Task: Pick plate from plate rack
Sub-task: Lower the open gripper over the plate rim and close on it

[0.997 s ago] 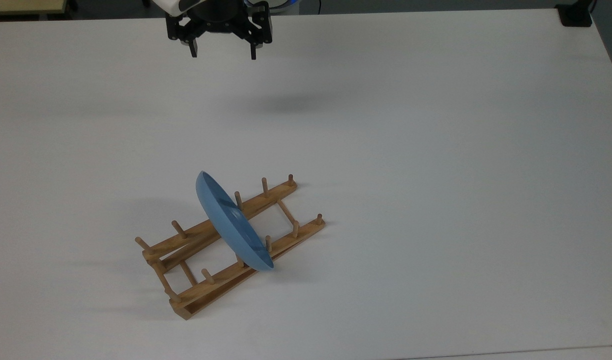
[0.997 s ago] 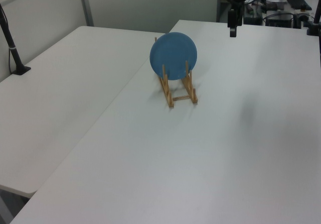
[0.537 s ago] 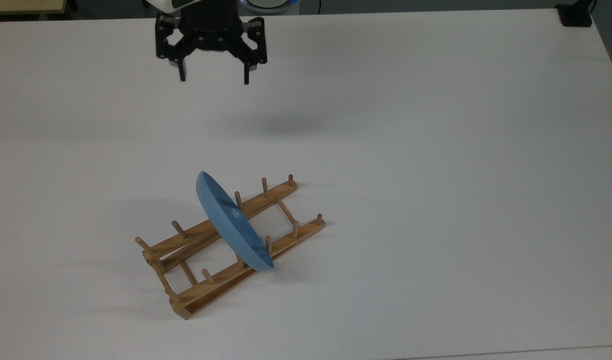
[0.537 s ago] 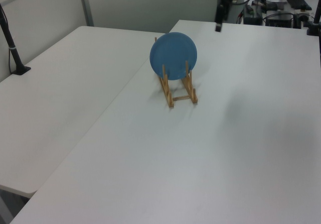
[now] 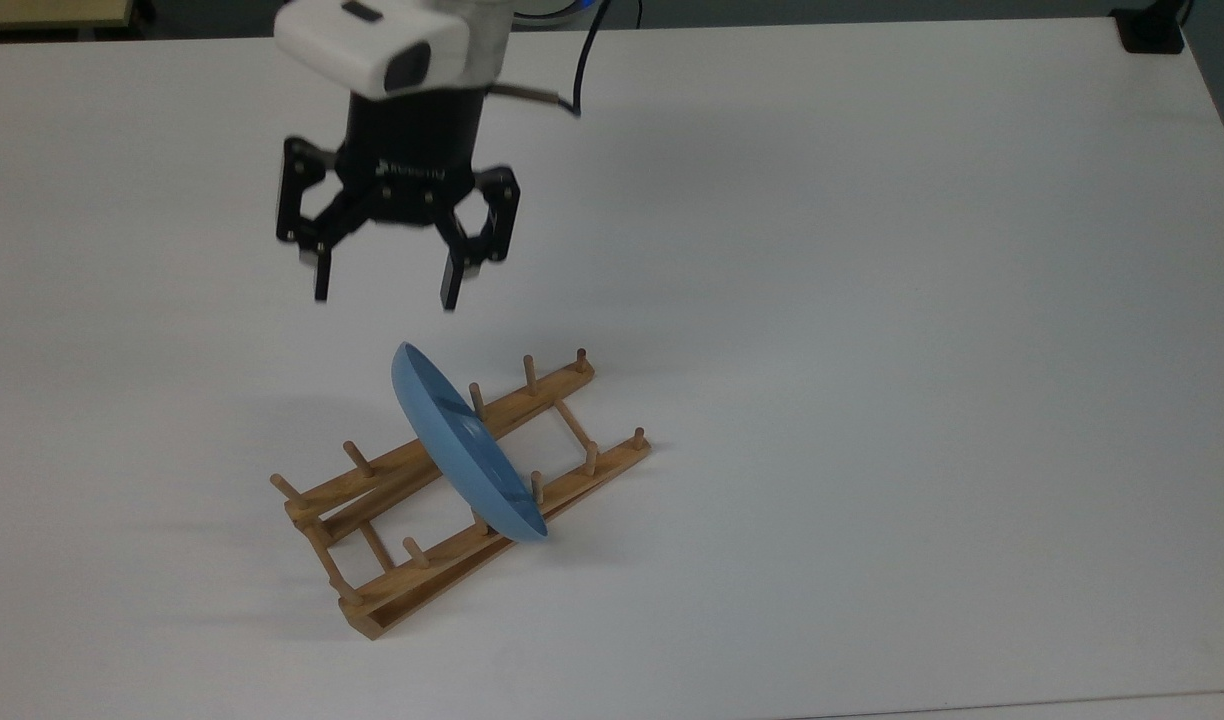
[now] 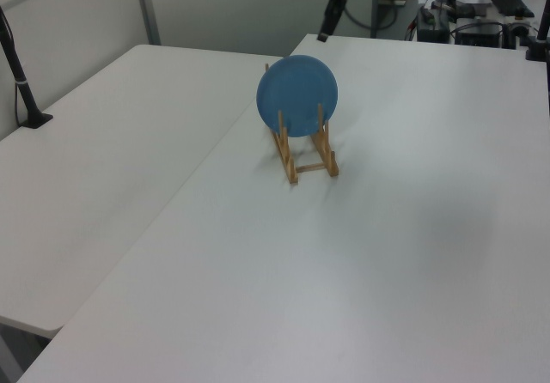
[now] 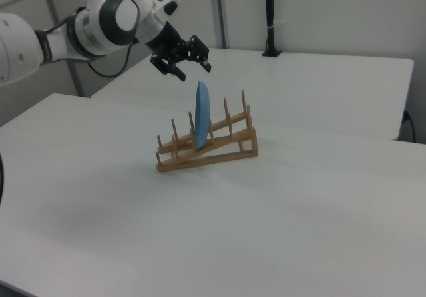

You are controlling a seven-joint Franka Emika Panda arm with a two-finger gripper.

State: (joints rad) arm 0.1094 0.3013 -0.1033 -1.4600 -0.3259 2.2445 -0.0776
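- Above the plate rack (image 5: 462, 490), toward the top view's upper left of it, hangs the tool (image 5: 384, 295); fingers spread wide, nothing between them, fingertips pointing down.
- Right view: tool (image 7: 194, 70) is up and to the right view's left of the plate's top edge, clear of it, not touching.
- Plate (image 5: 467, 455) stands on edge in the plate rack, slotted between pegs near the rack's middle, crossing both rails.
- Left view: plate (image 6: 297, 95) faces the camera, held upright between two pegs of the plate rack (image 6: 307, 153).
- Right view: plate (image 7: 202, 114) is seen edge-on, near vertical; plate rack (image 7: 208, 147) slopes up toward the right view's right.
- Plate rack sits on the white surface (image 5: 872, 350).
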